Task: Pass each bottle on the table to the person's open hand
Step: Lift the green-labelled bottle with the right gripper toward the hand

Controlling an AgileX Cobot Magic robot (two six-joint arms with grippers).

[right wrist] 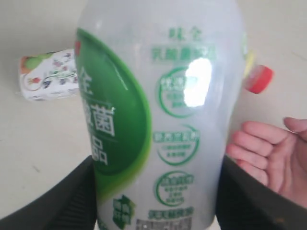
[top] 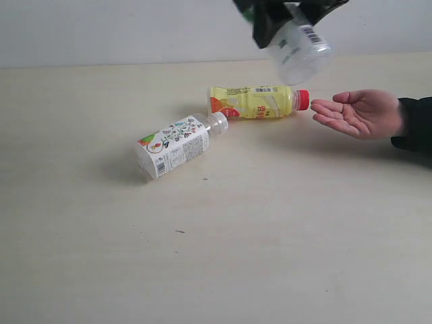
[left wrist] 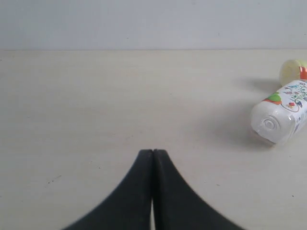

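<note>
In the exterior view the white bottle (top: pixel 300 52) is seen raised off the surface (top: pixel 270 236) at about 1 o'clock of the scene. It is grasped by the right claw (top: pixel 290 13), with its base tilted down toward 4 o'clock. In the right wrist view its green label is seen clamped between the two dark fingers (right wrist: pixel 57 201), one on each side.

The open hand (top: pixel 361 113) is held palm up at 3 o'clock, its fingertips pointed toward 9 o'clock. The white bottle is seen at 11 o'clock of it, near but apart.

The yellow bottle (top: pixel 253 102) is laid on its side just above the middle of the surface. Its red cap is turned to 3 o'clock, just beside the fingertips but not touching them. The clear bottle (top: pixel 177 143) with the pictured label is laid on its side at 8 o'clock of the yellow one, neck toward 2 o'clock.

The left claw (left wrist: pixel 153 153) is clenched with nothing in it, its jaws pressed together over bare surface. The clear bottle is seen well apart from it.
</note>
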